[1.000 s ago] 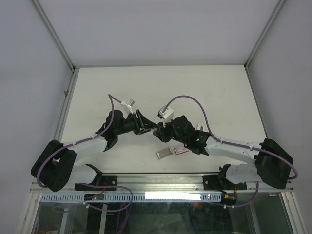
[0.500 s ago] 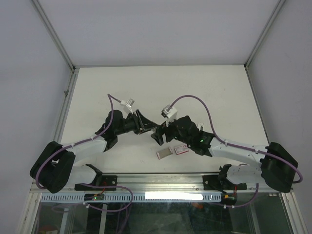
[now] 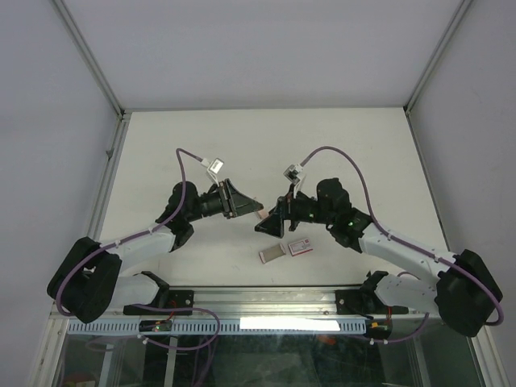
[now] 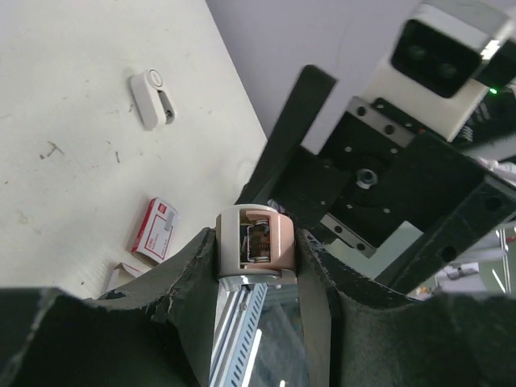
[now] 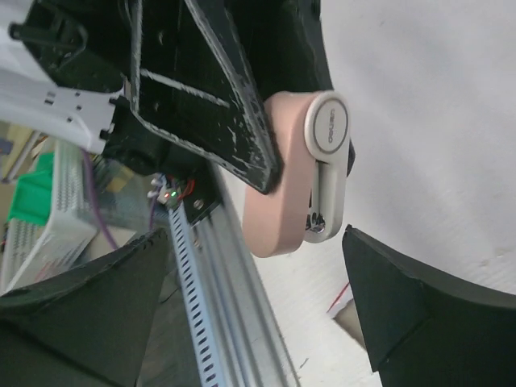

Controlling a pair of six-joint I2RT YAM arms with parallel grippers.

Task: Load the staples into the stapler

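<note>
Stapler (image 5: 290,177) raised just beyond the staple box (image 3: 300,247), clamped in our left tool (image 3: 251,208), right tool (image 5: 256,234) gaping empty either side of it; we judge loading not begun, next needs opening its top.

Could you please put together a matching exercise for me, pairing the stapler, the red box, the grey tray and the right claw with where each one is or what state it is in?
Things:
1. pink stapler
2. red box
3. grey tray
4. right claw

Places and states:
a. open, gripping nothing
b. lying on the table, white label facing up
c. clamped in the left claw
d. lying on the table beside the red box

Pairs: 1-c, 2-b, 3-d, 4-a.
</note>
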